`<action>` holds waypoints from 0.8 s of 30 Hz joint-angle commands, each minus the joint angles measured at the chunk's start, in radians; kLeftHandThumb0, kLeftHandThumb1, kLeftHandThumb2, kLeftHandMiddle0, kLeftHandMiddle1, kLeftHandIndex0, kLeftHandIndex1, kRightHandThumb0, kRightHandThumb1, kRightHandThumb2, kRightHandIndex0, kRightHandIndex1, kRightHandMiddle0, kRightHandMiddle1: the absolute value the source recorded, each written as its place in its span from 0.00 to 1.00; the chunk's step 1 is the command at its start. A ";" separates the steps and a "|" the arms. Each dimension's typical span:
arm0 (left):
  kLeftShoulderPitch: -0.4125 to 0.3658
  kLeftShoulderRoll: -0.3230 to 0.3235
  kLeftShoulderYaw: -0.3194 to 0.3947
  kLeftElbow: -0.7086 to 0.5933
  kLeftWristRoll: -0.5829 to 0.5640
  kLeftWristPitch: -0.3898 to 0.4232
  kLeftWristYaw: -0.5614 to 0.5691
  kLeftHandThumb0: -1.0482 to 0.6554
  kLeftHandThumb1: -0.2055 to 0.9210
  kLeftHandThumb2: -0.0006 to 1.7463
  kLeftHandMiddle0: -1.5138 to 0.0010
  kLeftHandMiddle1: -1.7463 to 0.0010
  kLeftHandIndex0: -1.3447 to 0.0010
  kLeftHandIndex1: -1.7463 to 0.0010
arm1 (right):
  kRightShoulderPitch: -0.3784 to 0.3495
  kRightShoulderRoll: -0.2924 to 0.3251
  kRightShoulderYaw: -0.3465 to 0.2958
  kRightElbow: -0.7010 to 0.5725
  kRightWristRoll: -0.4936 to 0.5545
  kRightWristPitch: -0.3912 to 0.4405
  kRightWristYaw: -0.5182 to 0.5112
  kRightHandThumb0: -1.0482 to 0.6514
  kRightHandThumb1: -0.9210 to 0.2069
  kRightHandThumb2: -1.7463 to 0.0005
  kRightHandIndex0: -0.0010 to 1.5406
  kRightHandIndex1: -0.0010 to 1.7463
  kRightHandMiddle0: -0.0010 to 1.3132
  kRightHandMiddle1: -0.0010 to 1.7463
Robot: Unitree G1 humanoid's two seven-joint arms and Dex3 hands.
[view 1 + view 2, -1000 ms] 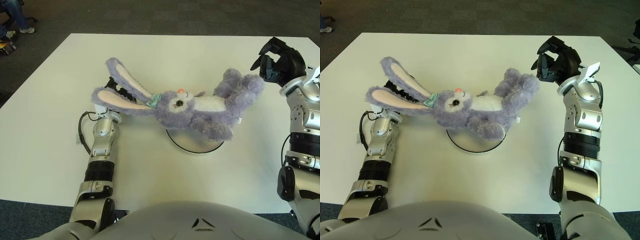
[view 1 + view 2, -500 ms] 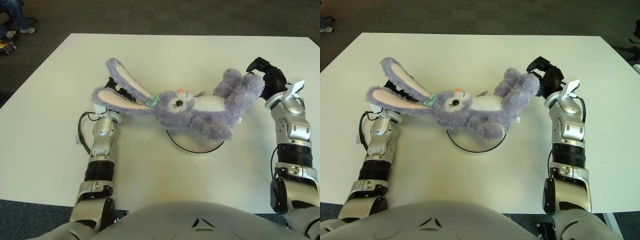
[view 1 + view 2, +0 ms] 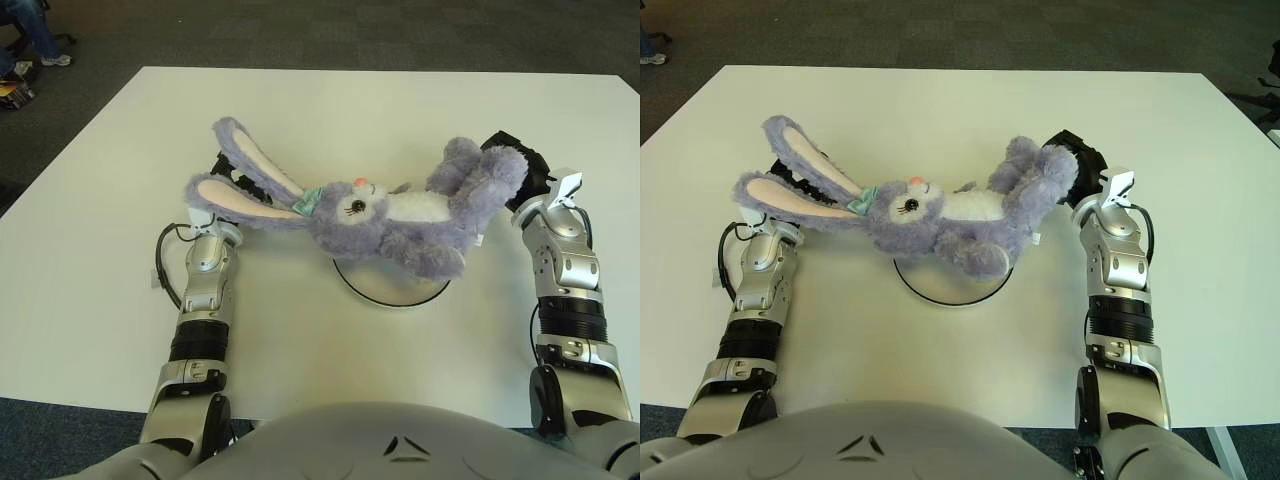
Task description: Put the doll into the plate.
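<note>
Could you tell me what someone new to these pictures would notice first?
A big purple plush rabbit doll sprawls across the middle of the white table, its body over a round white plate. The left robot hand shows behind its long ears, and the right robot hand is against its feet.

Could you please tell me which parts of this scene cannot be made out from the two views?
- Left hand: mostly behind the doll's ears; grip unclear.
- Right hand: fingers behind the doll's feet; contact unclear.
- Plate: far half covered by the doll's body.
</note>
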 commanded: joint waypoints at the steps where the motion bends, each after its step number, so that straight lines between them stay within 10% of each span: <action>1: 0.039 -0.012 0.005 0.034 -0.004 0.012 0.013 0.38 0.69 0.57 0.32 0.00 0.69 0.00 | 0.020 0.041 0.007 0.034 -0.018 -0.084 -0.026 0.61 0.64 0.17 0.38 1.00 0.43 1.00; 24: 0.028 -0.019 0.018 0.030 -0.011 0.069 0.041 0.38 0.69 0.57 0.32 0.00 0.69 0.00 | 0.003 0.106 -0.034 0.281 0.045 -0.358 0.034 0.61 0.80 0.05 0.53 1.00 0.48 0.99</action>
